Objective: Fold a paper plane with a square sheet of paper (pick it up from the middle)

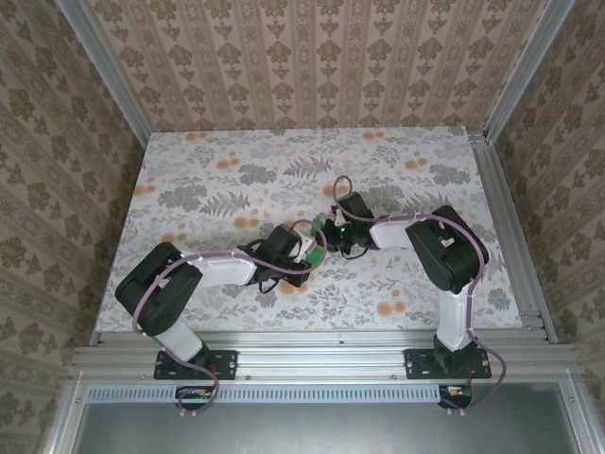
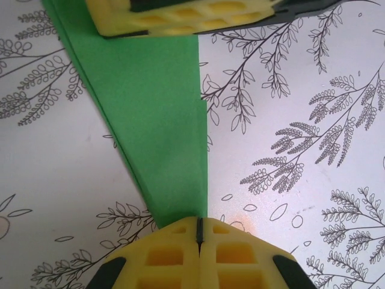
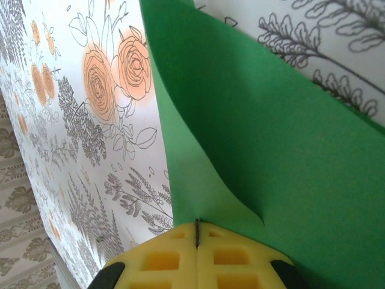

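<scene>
Mid-fold. Left end effector pinched the green sheet at its narrow tip; right end effector pinched a curling edge, mid-frame over the worktop. Next probably needed coordinated creasing, no tearing.

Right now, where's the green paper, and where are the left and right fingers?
green paper (image 2: 156, 120): left wrist view, its flat middle.
left fingers (image 2: 180, 236): left wrist view, yellow pad.
right fingers (image 3: 177, 242): right wrist view, yellow pad.
</scene>
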### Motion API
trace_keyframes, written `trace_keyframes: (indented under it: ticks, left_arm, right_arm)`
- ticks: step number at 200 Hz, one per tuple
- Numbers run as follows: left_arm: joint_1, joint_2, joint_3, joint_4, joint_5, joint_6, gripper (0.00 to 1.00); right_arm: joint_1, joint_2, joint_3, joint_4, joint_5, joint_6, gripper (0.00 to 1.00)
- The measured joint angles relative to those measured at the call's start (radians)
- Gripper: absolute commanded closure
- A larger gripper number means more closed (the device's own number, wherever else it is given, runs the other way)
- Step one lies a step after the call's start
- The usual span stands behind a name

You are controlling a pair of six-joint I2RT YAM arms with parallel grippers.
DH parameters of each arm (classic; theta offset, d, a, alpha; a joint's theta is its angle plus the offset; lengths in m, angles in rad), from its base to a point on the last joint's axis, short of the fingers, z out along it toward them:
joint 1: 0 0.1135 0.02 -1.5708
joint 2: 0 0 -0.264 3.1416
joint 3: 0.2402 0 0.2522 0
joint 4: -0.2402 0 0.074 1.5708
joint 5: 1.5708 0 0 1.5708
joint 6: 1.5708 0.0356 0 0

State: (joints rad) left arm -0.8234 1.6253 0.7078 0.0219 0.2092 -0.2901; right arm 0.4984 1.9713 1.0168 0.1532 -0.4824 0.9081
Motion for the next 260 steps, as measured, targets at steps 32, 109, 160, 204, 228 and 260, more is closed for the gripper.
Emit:
trace_keyframes:
  ticks: [32, 109, 160, 204, 228, 260]
  left_arm:
    - [0.000, 0.000, 0.000, -0.001, 0.000, 0.022, 0.97]
    - [-0.002, -0.015, -0.008, -0.022, 0.005, 0.034, 0.99]
    - [-0.002, -0.014, -0.008, -0.022, 0.011, 0.034, 0.99]
    - [0.000, -0.008, 0.000, -0.028, 0.020, 0.034, 0.99]
    - [0.000, -0.005, 0.003, -0.029, 0.027, 0.034, 0.99]
    - [0.000, -0.003, 0.006, -0.034, 0.031, 0.034, 0.99]
  right_arm:
    - [-0.004, 0.016, 0.023, -0.004, -0.007, 0.003, 0.98]
    - [-0.052, 0.062, 0.080, 0.029, -0.020, 0.047, 0.98]
    - [-0.033, 0.050, 0.034, 0.135, -0.100, 0.107, 0.97]
    - [0.018, 0.028, -0.014, 0.147, -0.122, 0.140, 0.97]
    - [0.024, 0.028, -0.018, 0.153, -0.124, 0.146, 0.95]
    - [0.023, 0.047, -0.005, 0.154, -0.114, 0.146, 0.95]
